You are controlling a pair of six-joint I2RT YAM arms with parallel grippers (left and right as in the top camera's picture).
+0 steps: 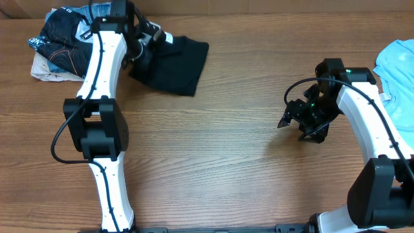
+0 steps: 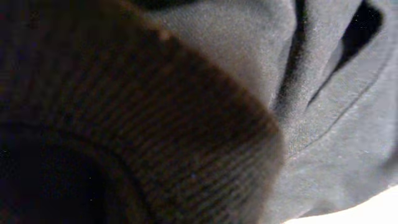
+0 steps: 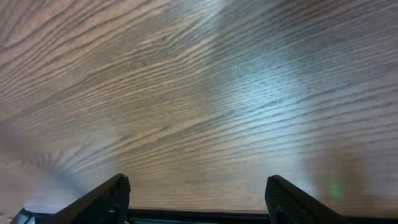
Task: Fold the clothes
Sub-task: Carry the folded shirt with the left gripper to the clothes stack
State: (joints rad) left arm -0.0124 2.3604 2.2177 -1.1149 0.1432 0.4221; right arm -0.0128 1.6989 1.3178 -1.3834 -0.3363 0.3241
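Note:
The black shirt (image 1: 178,61) lies bunched at the back left of the table, a small white label showing by its far edge. My left gripper (image 1: 147,40) is holding up its left end, shut on the cloth. The left wrist view is filled by the black shirt's fabric (image 2: 336,124) and a dark ribbed hem (image 2: 155,124), which hide the fingers. A light blue T-shirt (image 1: 398,65) lies at the right edge. My right gripper (image 1: 294,129) hovers open over bare wood, with nothing between its fingers (image 3: 112,193).
A heap of other garments (image 1: 61,42), dark patterned and beige, sits in the back left corner beside the black shirt. The wooden table (image 1: 220,142) stretches between the two arms.

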